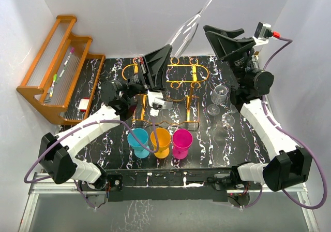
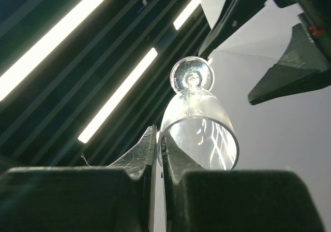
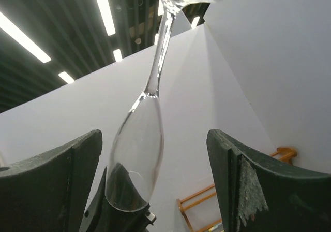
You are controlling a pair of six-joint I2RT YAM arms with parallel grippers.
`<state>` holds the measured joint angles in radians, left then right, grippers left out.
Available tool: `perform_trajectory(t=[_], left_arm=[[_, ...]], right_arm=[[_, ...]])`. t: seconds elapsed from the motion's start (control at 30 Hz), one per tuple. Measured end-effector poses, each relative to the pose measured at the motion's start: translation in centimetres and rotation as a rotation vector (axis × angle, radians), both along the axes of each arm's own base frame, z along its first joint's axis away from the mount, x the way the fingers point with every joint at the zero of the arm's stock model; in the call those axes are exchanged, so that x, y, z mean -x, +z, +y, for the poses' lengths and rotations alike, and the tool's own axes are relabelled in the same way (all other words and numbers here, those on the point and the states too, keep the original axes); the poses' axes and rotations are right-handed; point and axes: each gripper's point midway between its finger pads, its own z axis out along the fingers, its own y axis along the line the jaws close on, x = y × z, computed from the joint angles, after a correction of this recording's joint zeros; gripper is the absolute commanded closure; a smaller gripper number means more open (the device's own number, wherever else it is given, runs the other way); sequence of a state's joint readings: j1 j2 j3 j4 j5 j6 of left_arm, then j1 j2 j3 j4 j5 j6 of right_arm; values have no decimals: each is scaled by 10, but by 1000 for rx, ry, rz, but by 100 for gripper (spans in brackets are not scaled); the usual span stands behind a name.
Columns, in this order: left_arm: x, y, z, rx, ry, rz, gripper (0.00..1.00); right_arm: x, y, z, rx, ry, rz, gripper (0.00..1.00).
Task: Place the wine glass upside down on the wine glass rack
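A clear wine glass (image 1: 185, 34) is up in the air, tilted, with its foot high at the back right and its bowl opening down toward my left gripper (image 1: 164, 56). The left gripper is shut on the bowl's rim, one finger inside and one outside, as the left wrist view shows on the glass (image 2: 199, 123) and gripper (image 2: 159, 145). The orange wire rack (image 1: 182, 81) stands on the table just below and behind it. My right gripper (image 1: 223, 35) is open and empty, raised to the right of the glass. In the right wrist view the glass (image 3: 138, 144) rises between its spread fingers (image 3: 222, 159) without touching them.
A second, small clear glass (image 1: 220, 96) stands upright right of the rack. Blue (image 1: 138, 141), orange (image 1: 161, 140) and pink (image 1: 182, 142) cups stand in a row at the front. A brown wooden stepped shelf (image 1: 54, 69) with pens sits at the far left.
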<state>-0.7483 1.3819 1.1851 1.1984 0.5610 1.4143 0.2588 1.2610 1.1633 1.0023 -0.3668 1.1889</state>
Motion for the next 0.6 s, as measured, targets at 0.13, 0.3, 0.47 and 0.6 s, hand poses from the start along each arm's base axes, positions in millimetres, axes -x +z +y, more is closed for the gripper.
perform_trajectory(t=[0.13,0.3,0.47,0.6], left_arm=[[-2,-14,-5,-27,0,9,100],[-4,-19,-8,-41,4,12,100],[-2,-19,-9,-43,4,6,100],[-2,-25,-10,-54,8,-4,100]], right_arm=[[0,7,-1,-17,10,-16,13],[2,14,-3,-37,25,-33,14],[0,14,-3,-46,27,-31,19],[-3,16,-6,-67,17,-25,25]])
